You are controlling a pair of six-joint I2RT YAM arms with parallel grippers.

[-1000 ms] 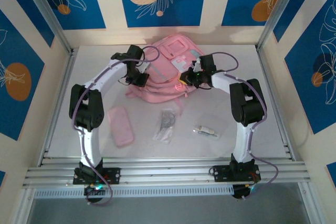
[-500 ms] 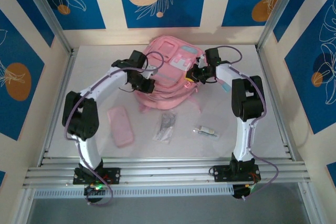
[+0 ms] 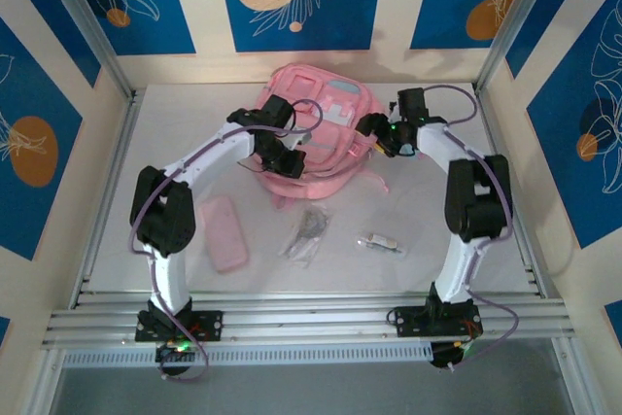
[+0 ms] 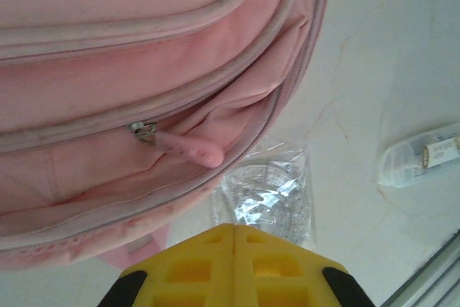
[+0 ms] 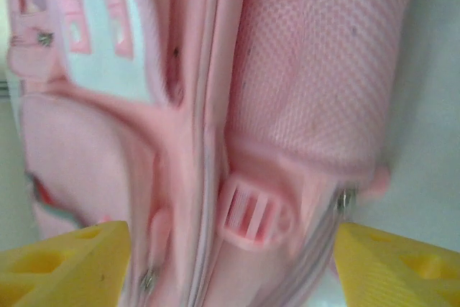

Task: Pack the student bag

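The student bag [image 3: 321,119] is a big soft pink backpack lying at the back middle of the table, pale front patches facing up. My left gripper [image 3: 288,164] hovers at its near left edge, its yellow fingers [image 4: 194,260] pressed together with nothing between them. Just beyond them, the left wrist view shows a pink zip pull [image 4: 188,148] on the student bag [image 4: 108,70]. At the bag's right side my right gripper [image 3: 371,133] is open. Its yellow fingers [image 5: 68,264] stand wide apart on either side of a pink strap buckle [image 5: 253,213] on the student bag [image 5: 316,84].
A flat pink pencil case [image 3: 224,231] lies near left. A clear packet [image 3: 307,232] with a protractor [image 4: 269,193] lies in the near middle. A small white item [image 3: 381,242] lies to its right. Metal rails run along the table's sides and near edge.
The right gripper has opened from shut and moved back and right. The left gripper has shifted right along the bag's near edge. The bag has turned and shifted slightly.
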